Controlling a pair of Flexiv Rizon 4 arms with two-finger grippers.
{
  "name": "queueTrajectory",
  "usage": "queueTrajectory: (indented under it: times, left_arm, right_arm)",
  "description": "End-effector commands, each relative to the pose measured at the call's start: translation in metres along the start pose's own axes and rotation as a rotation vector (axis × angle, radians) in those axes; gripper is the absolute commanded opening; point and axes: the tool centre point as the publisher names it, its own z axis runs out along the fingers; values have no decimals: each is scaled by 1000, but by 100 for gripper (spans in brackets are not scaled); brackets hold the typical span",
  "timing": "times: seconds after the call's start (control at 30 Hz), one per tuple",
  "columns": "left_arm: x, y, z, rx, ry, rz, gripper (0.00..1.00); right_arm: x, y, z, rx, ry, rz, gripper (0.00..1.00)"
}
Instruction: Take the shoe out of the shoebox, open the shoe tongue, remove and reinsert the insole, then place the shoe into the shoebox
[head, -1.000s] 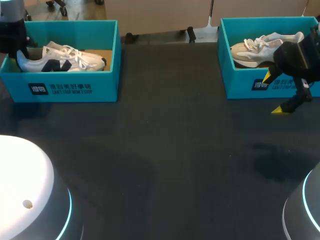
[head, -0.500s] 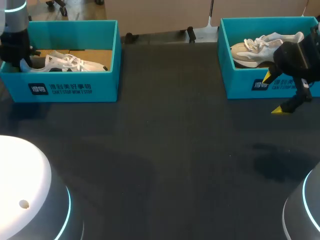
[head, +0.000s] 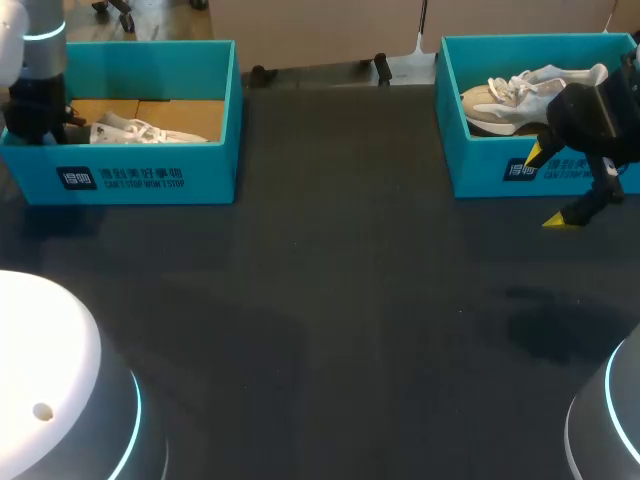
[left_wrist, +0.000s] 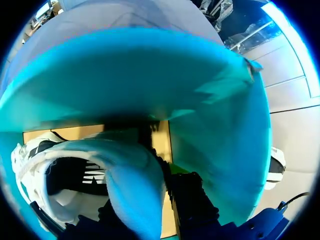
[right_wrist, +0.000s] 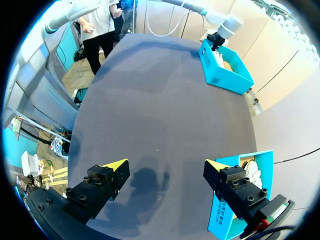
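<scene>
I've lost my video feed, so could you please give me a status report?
Left end effector inside left shoebox at heel of white shoe, grip hidden. Right end effector open, empty, hovering before right shoebox. Second shoe lies there.

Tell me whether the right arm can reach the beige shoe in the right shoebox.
Probably yes: the right hand hangs open just before the lidless shoebox, and nothing covers the beige shoe.

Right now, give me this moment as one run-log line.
left gripper: shut on white shoe heel, inside left shoebox | right gripper: open, above table, in front of right shoebox | grey shoe: in right shoebox
</scene>
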Motion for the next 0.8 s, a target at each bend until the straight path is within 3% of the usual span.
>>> queueTrajectory:
  times: [0.03, 0.1, 0.13, 0.17, 0.2, 0.37, 0.57, 0.67, 0.8]
  left_arm:
    - [-3, 8, 10, 22, 16, 4, 0]
    - [-3, 7, 10, 26, 19, 12, 0]
    - [-3, 7, 10, 26, 19, 14, 12]
    - [-3, 6, 10, 29, 19, 19, 34]
    - [-3, 6, 10, 30, 19, 21, 46]
    - [-3, 4, 9, 34, 24, 26, 56]
    - [-2, 1, -5, 24, 7, 40, 89]
    - [-3, 1, -14, 19, -7, 46, 94]
    - [-4, 0, -27, 11, -21, 53, 92]
  right_arm:
    - [-2, 1, 2, 4, 3, 1, 100]
    - [-2, 1, 2, 4, 3, 1, 100]
    - [-2, 1, 2, 4, 3, 1, 100]
    - [-2, 1, 2, 4, 3, 1, 100]
    - [-2, 1, 2, 4, 3, 1, 100]
    - [-2, 1, 2, 4, 3, 1, 100]
    - [-2, 1, 2, 4, 3, 1, 100]
    - [-2, 1, 2, 4, 3, 1, 100]
    - [-2, 1, 2, 4, 3, 1, 100]
